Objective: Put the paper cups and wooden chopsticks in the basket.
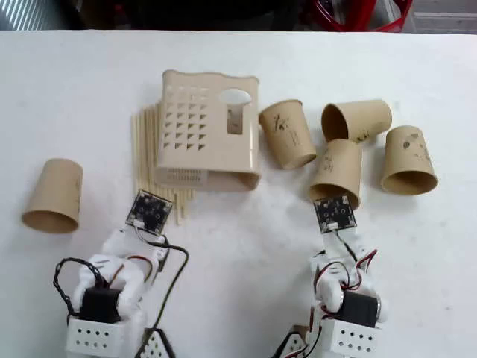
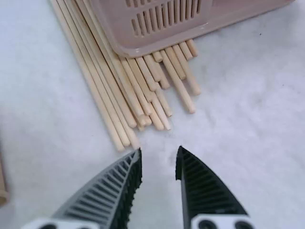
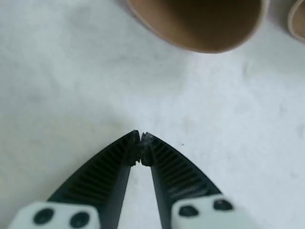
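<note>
Counter: the white counter (image 1: 238, 253) carries every task item you see, and all of them lie outside the basket.
Basket: the beige perforated plastic basket (image 1: 209, 130) sits at the far middle of the counter. A wall with a handle cut-out faces up. In your left wrist view the basket (image 2: 181, 24) rests its slotted edge on top of the sticks.
Chopsticks: the bundle of pale wooden chopsticks (image 1: 147, 142) lies flat and partly under the basket's left side. The loose ends (image 2: 138, 90) fan out toward your left arm.
Cups, left: one plain brown paper cup (image 1: 54, 195) lies well apart from the rest, near the counter's left edge.
Cups, right: four brown paper cups with dark marks are grouped right of the basket.
- The first cup (image 1: 288, 134) is just beside the basket.
- The second cup (image 1: 358, 121) lies on its side with its mouth facing left.
- The third cup (image 1: 337, 173) lies in front of your right arm.
- The fourth cup (image 1: 408, 160) is farthest right.
Left end effector: the left end effector (image 2: 158, 155) is over bare counter, just short of the chopstick ends. Its jaws are parted by a narrow gap and hold nothing.
Right end effector: the right end effector (image 3: 141, 138) has its tips pressed together with nothing between them. It is over bare counter, near the open mouth of the third cup (image 3: 200, 24).
Arms: your left arm (image 1: 119, 276) and right arm (image 1: 346, 294) stand at the near edge.
</note>
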`<state>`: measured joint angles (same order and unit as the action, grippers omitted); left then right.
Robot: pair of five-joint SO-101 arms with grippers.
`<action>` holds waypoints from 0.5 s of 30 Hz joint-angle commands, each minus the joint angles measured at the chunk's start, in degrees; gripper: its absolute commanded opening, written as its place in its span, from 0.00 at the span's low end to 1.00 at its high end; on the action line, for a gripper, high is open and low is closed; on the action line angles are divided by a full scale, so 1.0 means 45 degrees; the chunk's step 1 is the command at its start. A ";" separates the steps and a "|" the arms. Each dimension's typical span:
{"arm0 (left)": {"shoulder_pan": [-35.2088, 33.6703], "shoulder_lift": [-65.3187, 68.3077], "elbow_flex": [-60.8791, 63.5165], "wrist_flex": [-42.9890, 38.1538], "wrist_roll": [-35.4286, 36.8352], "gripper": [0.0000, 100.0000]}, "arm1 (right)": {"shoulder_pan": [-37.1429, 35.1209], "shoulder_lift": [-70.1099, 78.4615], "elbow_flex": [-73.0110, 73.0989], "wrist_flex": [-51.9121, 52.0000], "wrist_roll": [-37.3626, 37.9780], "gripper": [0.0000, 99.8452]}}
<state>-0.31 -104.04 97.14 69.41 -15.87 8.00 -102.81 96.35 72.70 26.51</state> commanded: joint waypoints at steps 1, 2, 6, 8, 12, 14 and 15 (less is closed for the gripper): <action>0.0088 -0.0068 -0.0039 -0.0254 -0.0039 0.13 | 0.0049 -0.0068 0.0117 0.0029 0.0059 0.02; 0.0088 -0.0068 -0.0039 -0.0254 -0.0039 0.13 | 0.0049 -0.0068 0.0117 0.0029 0.0059 0.02; 0.0088 -0.0068 -0.0039 -0.0254 -0.0039 0.13 | 0.0029 -0.0068 0.0117 0.0010 0.0059 0.02; 0.0088 -0.0068 -0.0039 -0.0254 -0.0039 0.13 | 0.0029 -0.0088 0.0117 -0.0010 0.0059 0.02; 0.0088 -0.0068 -0.0039 -0.0254 -0.0039 0.13 | 0.0029 -0.0088 0.0078 -0.0322 0.1250 0.02; 0.0088 -0.0068 -0.0039 -0.0254 -0.0039 0.13 | 0.0127 -0.0088 0.0039 -0.0322 0.3927 0.02; 0.0088 -0.0068 -0.0039 -0.0254 -0.0039 0.13 | 0.0264 -0.0088 0.0020 -0.0361 0.5236 0.02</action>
<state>-0.31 -104.04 97.14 69.41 -15.87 8.09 -102.81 96.35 72.18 35.21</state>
